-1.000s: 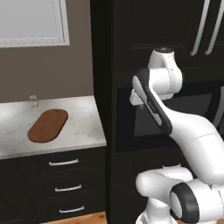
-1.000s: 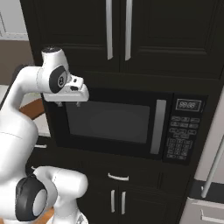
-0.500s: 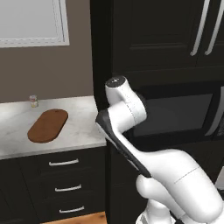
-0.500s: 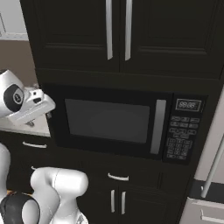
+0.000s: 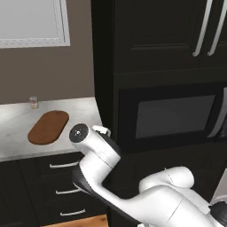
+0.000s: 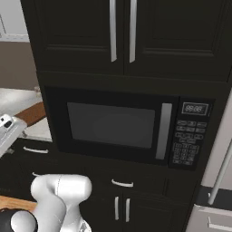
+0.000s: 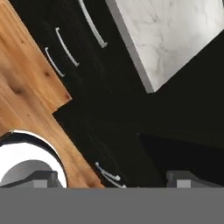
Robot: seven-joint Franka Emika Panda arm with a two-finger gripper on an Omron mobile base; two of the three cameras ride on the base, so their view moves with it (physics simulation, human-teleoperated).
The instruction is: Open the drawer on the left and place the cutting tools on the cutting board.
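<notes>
Drawer — you have it shut, top of a stack of three black fronts under the marble bench, slim silver bar handle across it; in the hand view the same front runs along the bench edge.

Cutting board — brown, oblong, lying flat and bare on the bench above the drawer; in the right base view its end shows past the microwave cabinet. A small glass jar stands near it, toward the wall, not touching.

Cutting tools — you cannot tell where they lie.

Jaws — spread wide, nothing between the fingertips, nothing touched; they point down at black cabinet fronts and the wooden floor, well apart from the drawer handle.

Surroundings — microwave built into the tall black cabinet to the right of the bench; a window above the bench.
</notes>
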